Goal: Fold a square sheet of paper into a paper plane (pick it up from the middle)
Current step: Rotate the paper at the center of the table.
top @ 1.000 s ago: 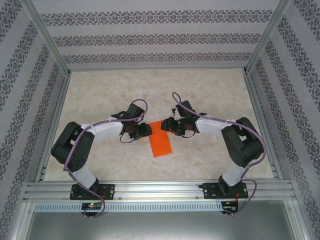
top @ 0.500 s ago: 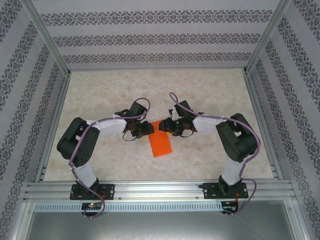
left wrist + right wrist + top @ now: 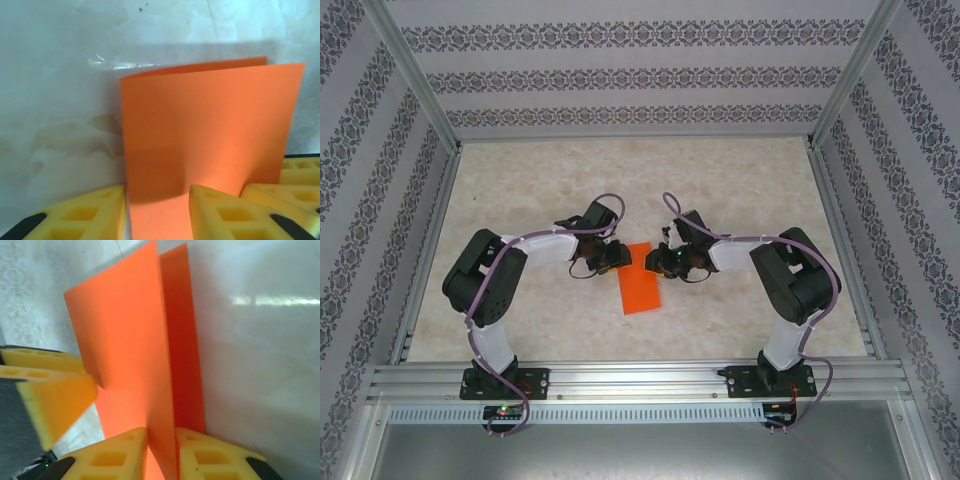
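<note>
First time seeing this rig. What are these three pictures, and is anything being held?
The left arm and right arm are robots bolted at the near edge of a table. The wide picture looks down from above and behind them; the other two come from cameras on each wrist, so the yellow blocks at the bottom are its fingers. On the table lies an orange sheet, folded in half. The right pincer is partly open around a raised layer of it. The left pincer is open, the sheet showing between its fingers.

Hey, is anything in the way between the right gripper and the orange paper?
Nothing visible is. The paper stands between the fingers of the right gripper, which have not yet closed on it.
</note>
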